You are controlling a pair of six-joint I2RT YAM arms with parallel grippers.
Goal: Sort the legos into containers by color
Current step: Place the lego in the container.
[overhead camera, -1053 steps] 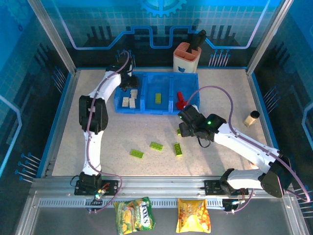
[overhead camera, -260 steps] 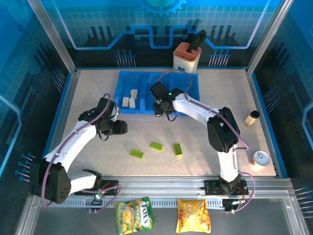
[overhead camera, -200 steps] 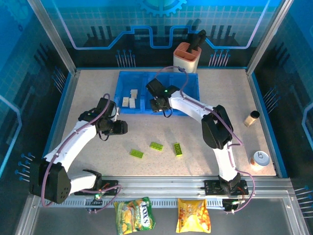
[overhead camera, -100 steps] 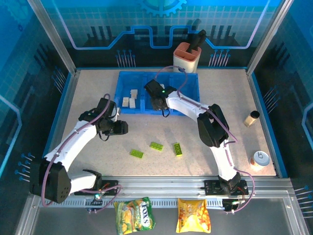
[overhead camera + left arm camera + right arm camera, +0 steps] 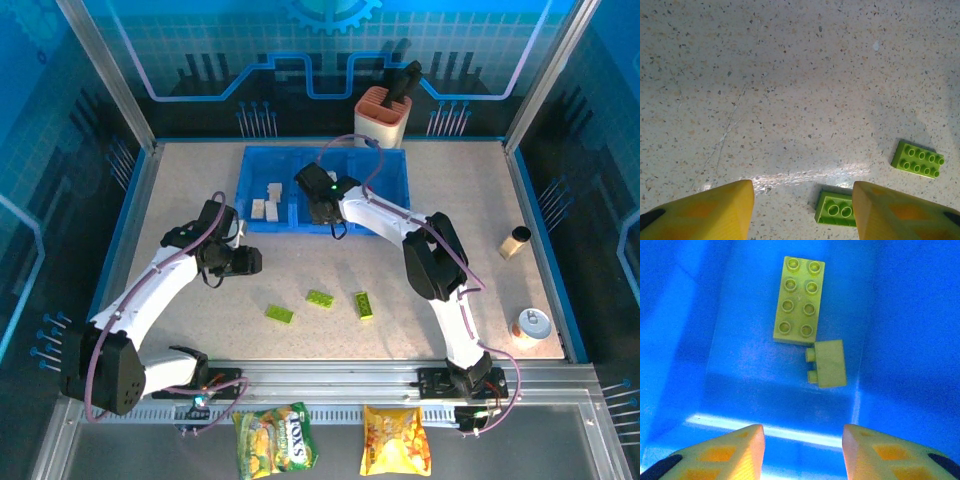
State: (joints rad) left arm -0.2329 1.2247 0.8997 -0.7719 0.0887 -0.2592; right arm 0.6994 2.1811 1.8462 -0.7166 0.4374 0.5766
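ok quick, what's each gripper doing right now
Left gripper: open, holding nothing, above the table.
Right gripper: open, empty, over two lime green legos lying in the blue bin.

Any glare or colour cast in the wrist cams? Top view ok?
Left wrist: bright glare streak on the table, green bricks sharp. Right wrist: strong blue cast from the bin, glare band across its floor, two legos look yellowish. Top external: even light, sharp.
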